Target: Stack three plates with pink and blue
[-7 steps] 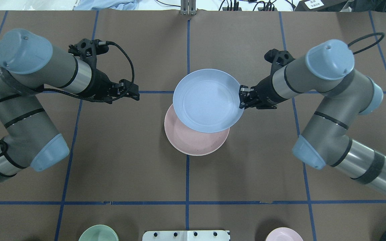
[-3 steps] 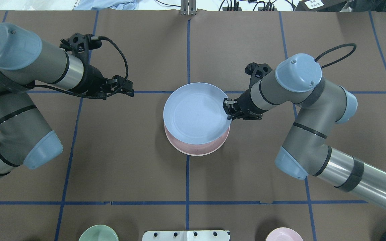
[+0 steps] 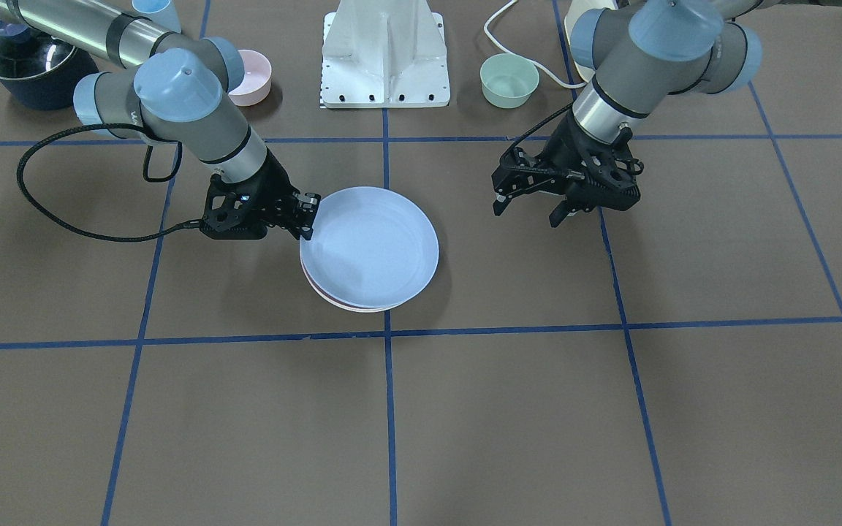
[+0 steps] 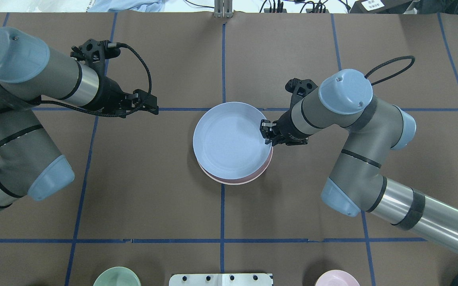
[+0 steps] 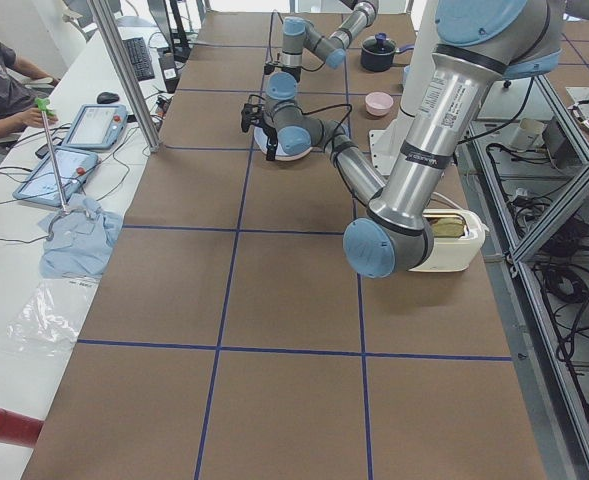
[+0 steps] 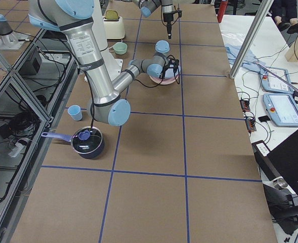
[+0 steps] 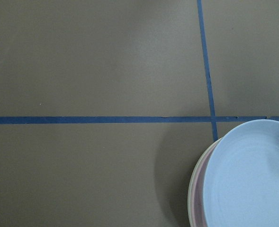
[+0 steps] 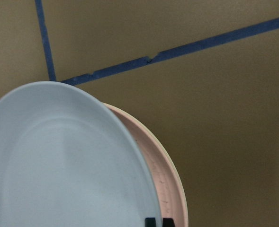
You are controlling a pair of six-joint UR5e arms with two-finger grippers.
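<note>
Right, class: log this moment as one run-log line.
right fingers: shut on blue plate rim | blue plate: over pink plate, offset | left fingers: open, empty, apart

A brown paper-covered counter (image 3: 172, 409) is ruled into squares by blue tape lines (image 3: 389, 409). A small pale-pink bowl (image 3: 253, 75) and a small pale-green bowl (image 3: 509, 80) sit on either side of a white metal mounting base (image 3: 386, 55). A dark blue lidded saucepan (image 6: 88, 143) with a purple handle stands near a small light-blue cup (image 6: 75, 112). A cream toaster (image 5: 452, 240) sits at the counter's edge. On a white side bench lie a crumpled pale-blue cloth (image 5: 74, 245) and a blue-cased tablet (image 5: 96, 124)
</note>
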